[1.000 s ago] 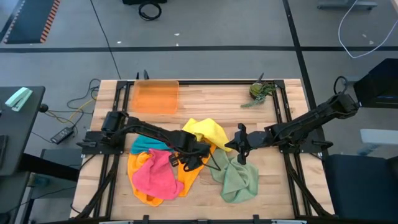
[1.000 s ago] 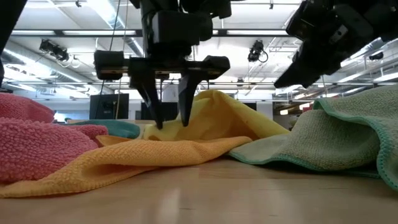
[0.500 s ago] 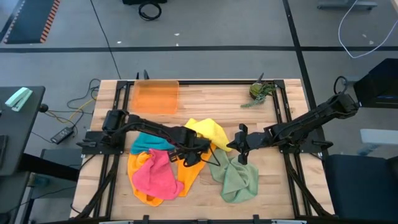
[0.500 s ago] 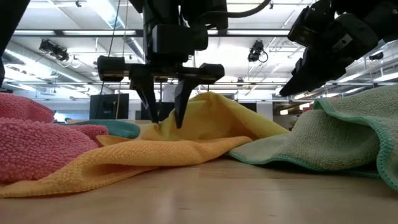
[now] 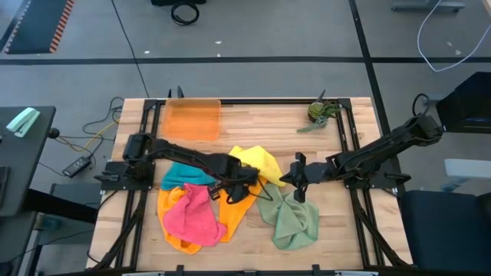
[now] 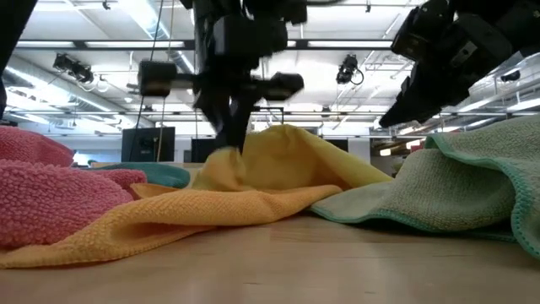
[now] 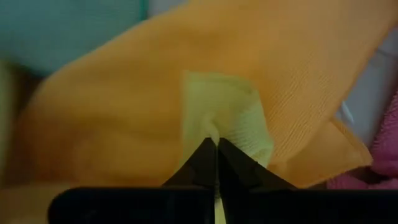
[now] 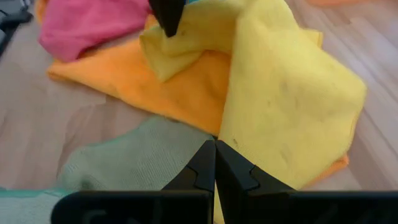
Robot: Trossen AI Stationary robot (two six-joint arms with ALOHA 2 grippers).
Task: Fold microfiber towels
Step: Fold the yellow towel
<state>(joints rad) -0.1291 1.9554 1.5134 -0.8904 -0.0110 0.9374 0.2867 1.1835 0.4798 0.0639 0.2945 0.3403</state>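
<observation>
Grey floor surrounds a wooden desk [image 5: 253, 126] framed by black rails, seen from above in the middle of the high view. At the desk's upper left sits a translucent orange tray [image 5: 192, 119]; at its upper right lies a small green plant.

Toward the lower middle of the high view the microfiber towels lie in a loose heap. A pink towel [image 5: 190, 215] rests on top of an orange towel [image 5: 230, 218] at the lower left of the heap, a teal towel [image 5: 182, 178] peeks out just above them, a yellow towel [image 5: 257, 162] sits crumpled at the centre, and a sage green towel [image 5: 295, 218] spreads at the lower right, touching the yellow one.

The left gripper [image 5: 244, 186] reaches in from the left edge of the desk and is clenched on a fold of the yellow towel where it overlaps the orange one; the left wrist view shows its fingers [image 7: 208, 163] pinched together on a pale yellow corner. In the low view this gripper [image 6: 229, 143] stands above the raised yellow cloth.

The right gripper [image 5: 295, 184] hangs just right of the yellow towel, above the edge of the green one, its fingers [image 8: 214, 165] pressed together with nothing between them.
</observation>
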